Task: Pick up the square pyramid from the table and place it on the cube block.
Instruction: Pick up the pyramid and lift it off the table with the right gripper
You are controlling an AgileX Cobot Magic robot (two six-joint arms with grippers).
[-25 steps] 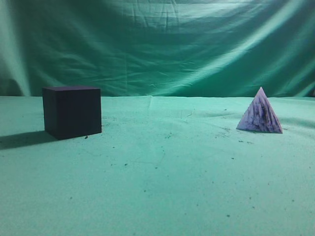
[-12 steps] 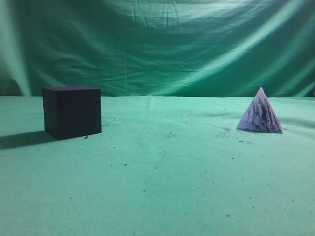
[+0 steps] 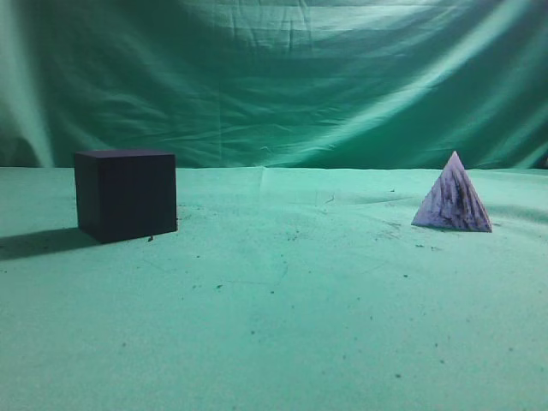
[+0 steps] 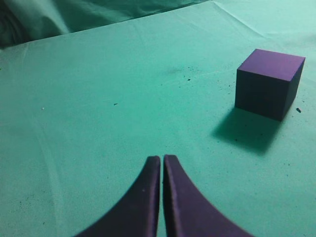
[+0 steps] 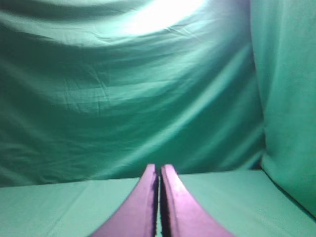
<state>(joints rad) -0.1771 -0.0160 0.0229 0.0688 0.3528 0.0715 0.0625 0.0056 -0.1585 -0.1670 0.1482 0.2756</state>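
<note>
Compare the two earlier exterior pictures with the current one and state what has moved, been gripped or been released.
Nothing has visibly changed. The cube block stays at the left and the square pyramid at the right, both resting on the green cloth, well apart, with no arm in the exterior view.

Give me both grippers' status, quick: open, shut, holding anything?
Left gripper: shut, holding nothing, above bare cloth short of the cube block.
Right gripper: shut, holding nothing.

A green cloth-covered surface (image 3: 282, 300) carries a dark cube block (image 3: 126, 194) at far left and a marbled square pyramid (image 3: 452, 205) at far right, well apart.
</note>
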